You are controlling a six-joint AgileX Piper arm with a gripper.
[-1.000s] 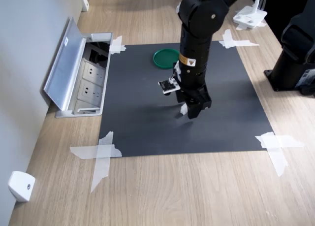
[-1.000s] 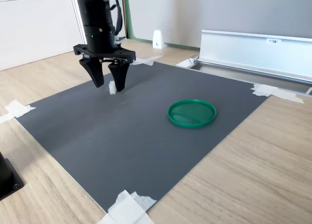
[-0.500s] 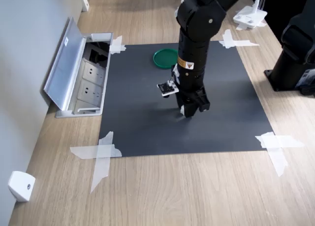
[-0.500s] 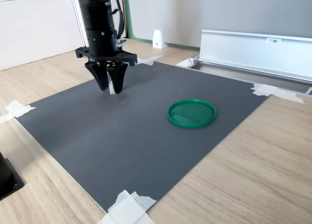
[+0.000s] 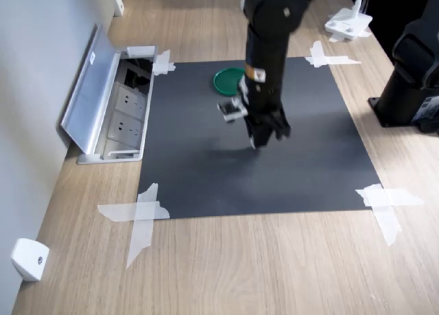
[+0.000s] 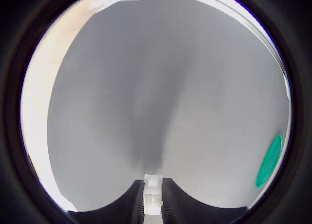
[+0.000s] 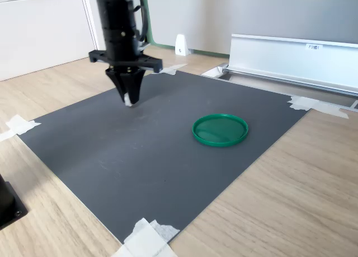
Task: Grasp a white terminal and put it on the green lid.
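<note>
where exterior views blur it, wrist view shows end effector (image 6: 152, 200) pinching white terminal (image 6: 151, 197).

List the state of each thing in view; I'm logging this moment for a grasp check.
gripper: shut on the white terminal, above the mat.
white terminal: pinched between the fingertips, off the mat.
green lid: flat on the mat, nothing on it.
dark mat: taped at its corners to the table.
socket box lid: open.

lid (image 7: 220, 129) on mat (image 7: 156, 156), terminal (image 7: 128, 99) in claw (image 7: 128, 98)
</note>
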